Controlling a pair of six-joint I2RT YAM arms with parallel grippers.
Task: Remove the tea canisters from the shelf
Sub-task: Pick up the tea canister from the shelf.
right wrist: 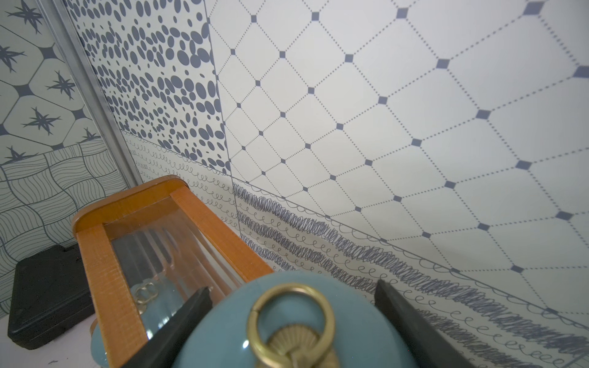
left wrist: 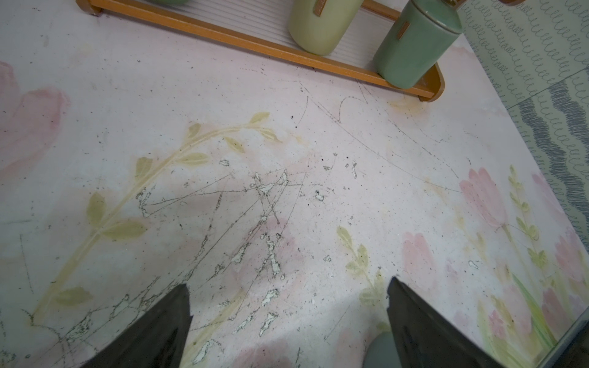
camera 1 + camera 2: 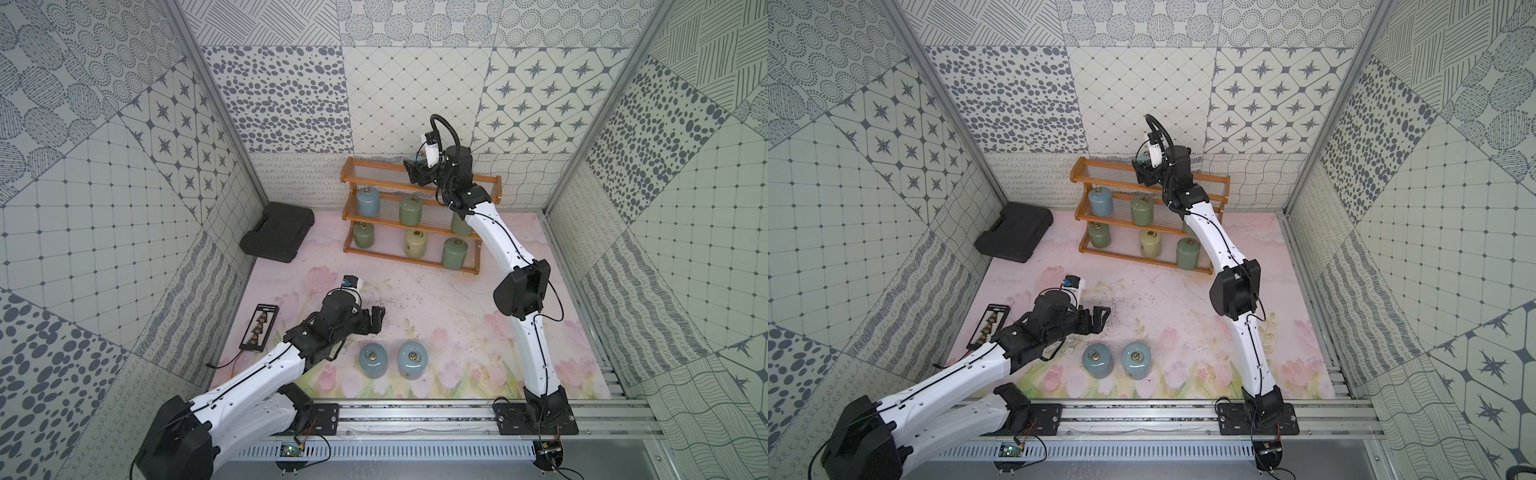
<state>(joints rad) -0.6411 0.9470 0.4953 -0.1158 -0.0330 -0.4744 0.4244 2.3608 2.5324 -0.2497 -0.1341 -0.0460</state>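
R gripper (image 1: 293, 288) clamped on pale-blue canister (image 1: 350, 318) at shelf (image 1: 102, 270) top tier, far side. L gripper (image 2: 288, 283) jaws apart, empty, over counter (image 2: 318, 143).

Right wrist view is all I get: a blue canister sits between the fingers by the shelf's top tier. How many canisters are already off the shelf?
Observer: Besides the blue canister in the right gripper, two pale blue canisters stand side by side on the mat, near the front.
Operator: Where is the cream one?
Observer: The cream canister stands on the shelf's bottom tier, between two green canisters.
Operator: And the left gripper?
Observer: The left gripper is open and empty above the mat.
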